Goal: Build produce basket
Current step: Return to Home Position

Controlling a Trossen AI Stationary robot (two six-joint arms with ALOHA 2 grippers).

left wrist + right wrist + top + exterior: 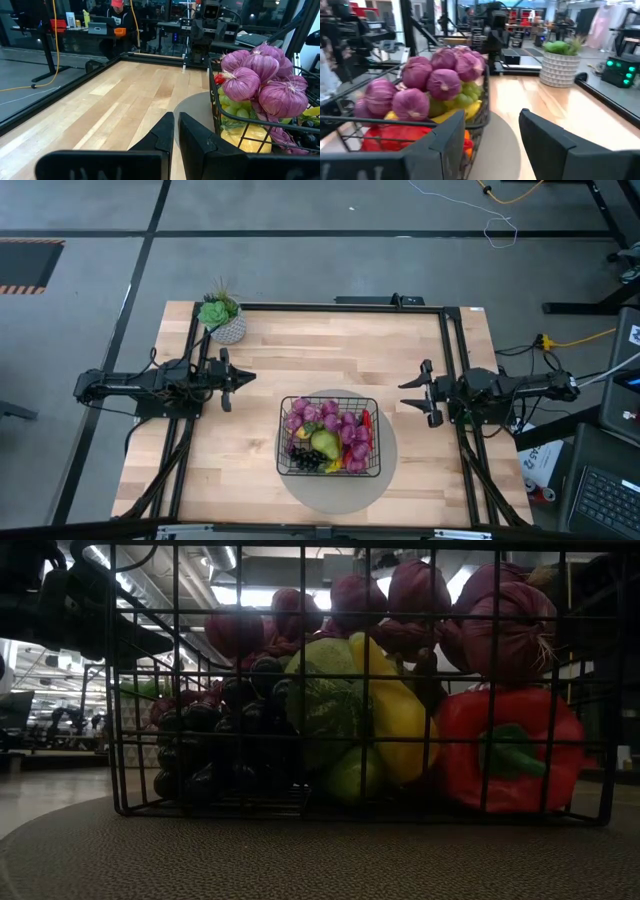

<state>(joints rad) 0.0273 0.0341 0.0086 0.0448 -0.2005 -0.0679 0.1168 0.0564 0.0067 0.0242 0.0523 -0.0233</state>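
The black wire basket [330, 398] stands on a round grey mat [340, 492] near the table's front middle. It is piled with produce: purple bunches [325, 418], a green pear [325, 444], dark grapes [305, 460], a red pepper [510, 750] and a yellow piece [395, 710]. My left gripper [250, 377] hovers level to the basket's left and a little farther back; it is shut and holds nothing [176, 132]. My right gripper [408, 395] hovers level to the basket's right, open, with nothing between its fingers [492, 135].
A white pot with a green succulent [222, 318] stands at the table's far left corner. Black frame rails [452, 360] run along the table's left, right and far edges. Bare wood lies between the basket and the far edge. A person sits at a desk beyond the table [117, 15].
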